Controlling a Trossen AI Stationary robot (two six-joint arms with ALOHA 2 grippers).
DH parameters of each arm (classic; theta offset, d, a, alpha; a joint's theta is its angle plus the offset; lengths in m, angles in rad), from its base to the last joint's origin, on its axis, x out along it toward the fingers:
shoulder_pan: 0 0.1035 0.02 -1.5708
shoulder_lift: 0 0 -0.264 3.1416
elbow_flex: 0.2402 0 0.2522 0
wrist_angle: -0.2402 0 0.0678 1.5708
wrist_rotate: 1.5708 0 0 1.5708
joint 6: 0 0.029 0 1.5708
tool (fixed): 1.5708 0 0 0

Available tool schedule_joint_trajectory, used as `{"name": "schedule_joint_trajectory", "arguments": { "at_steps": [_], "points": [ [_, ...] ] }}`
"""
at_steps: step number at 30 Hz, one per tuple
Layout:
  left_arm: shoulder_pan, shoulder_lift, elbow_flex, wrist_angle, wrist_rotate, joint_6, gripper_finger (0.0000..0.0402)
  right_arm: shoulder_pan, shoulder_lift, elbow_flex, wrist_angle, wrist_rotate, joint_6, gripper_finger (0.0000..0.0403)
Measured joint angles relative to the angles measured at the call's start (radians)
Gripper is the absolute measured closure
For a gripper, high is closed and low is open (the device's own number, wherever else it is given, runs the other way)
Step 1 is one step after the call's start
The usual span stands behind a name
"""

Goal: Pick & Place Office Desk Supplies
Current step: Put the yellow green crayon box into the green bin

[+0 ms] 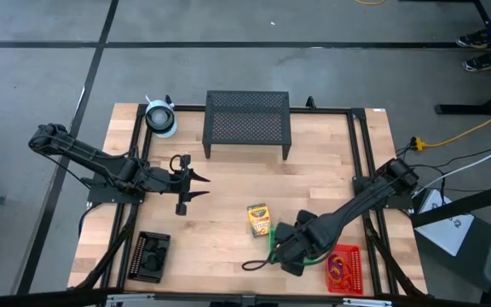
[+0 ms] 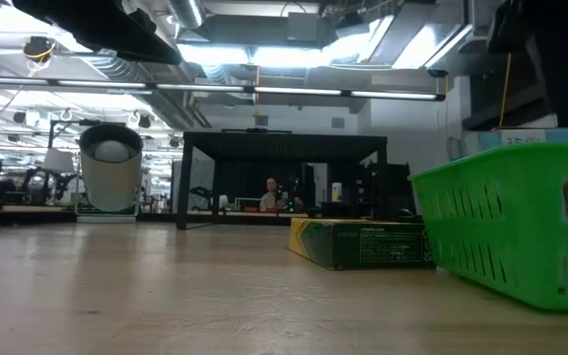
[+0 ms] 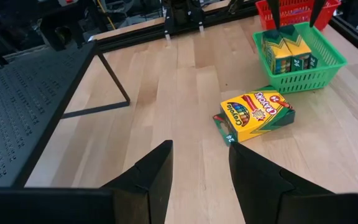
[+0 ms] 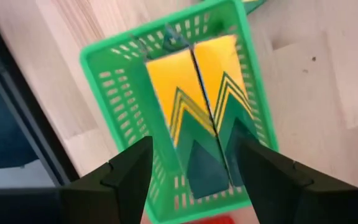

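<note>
A green tray [image 4: 120, 99] holds two yellow-green crayon boxes [image 4: 194, 93] lying side by side. My right gripper [image 4: 191, 168] hovers open above the tray, one finger over each side of the boxes, touching nothing. In the high view the gripper [image 1: 284, 251] hides most of the tray [image 1: 314, 253]. A third crayon box [image 1: 259, 219] lies flat on the table beside the tray and also shows in the left wrist view [image 3: 257, 114]. My left gripper [image 1: 196, 186] is open and empty above the table's left middle.
A red tray [image 1: 345, 269] with loops sits at the near right, and a black tray [image 1: 152, 256] at the near left. The black mesh stand [image 1: 247, 124] and the whitish roll [image 1: 160, 118] stand at the far edge. Bare wood lies between the arms.
</note>
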Motion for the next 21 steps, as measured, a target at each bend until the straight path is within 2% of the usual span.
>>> {"name": "schedule_joint_trajectory", "arguments": {
  "at_steps": [4,7,9,12,16,19,21],
  "points": [
    [0.000,0.000,0.000,0.000,0.029,0.000,0.0247,0.000,-0.027,0.000,0.003,0.026,-0.001,0.0175],
    [0.000,0.016,0.001,0.000,0.148,-0.027,0.0247,0.002,-0.045,0.000,0.030,0.093,-0.024,0.0174],
    [-0.001,0.050,0.001,0.007,0.214,-0.035,0.0249,0.008,-0.060,0.000,0.096,0.178,-0.073,0.0174],
    [-0.002,0.143,0.001,0.063,0.195,-0.044,0.0253,0.022,-0.076,0.000,0.258,0.416,-0.188,0.0174],
    [-0.002,0.309,0.001,0.205,0.127,0.007,0.0257,0.055,-0.076,0.000,0.495,0.867,-0.355,0.0174],
    [-0.002,0.414,0.001,0.368,0.162,0.023,0.0258,0.083,-0.068,0.001,0.614,1.220,-0.433,0.0174],
    [-0.003,0.474,0.001,0.481,0.198,0.016,0.0258,0.094,-0.067,0.001,0.616,1.359,-0.450,0.0174]
  ]
}}
